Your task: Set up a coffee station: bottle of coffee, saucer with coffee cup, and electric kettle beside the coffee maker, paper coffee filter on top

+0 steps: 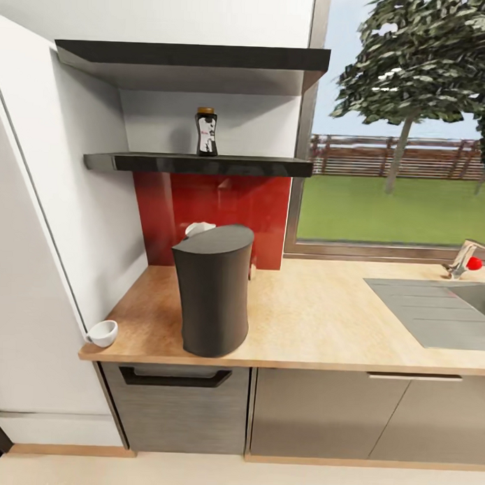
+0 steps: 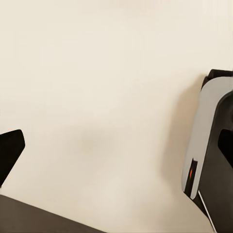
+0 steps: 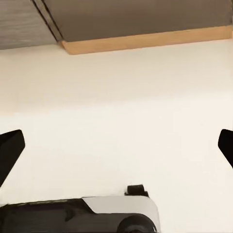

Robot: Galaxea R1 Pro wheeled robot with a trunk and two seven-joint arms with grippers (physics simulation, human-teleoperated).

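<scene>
One head view has coffee maker (image 1: 212, 297); wrists see floor (image 3: 116, 121).

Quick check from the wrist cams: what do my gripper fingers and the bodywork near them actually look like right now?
In the left wrist view, a fingertip is a matte black, angular wedge at the picture's edge. The right wrist view shows two such fingertips, one at either edge. Both views also catch the robot's body: a glossy light-grey rounded shell over black parts, with a small orange-red marking on its edge in the left view. No cables are visible.
</scene>
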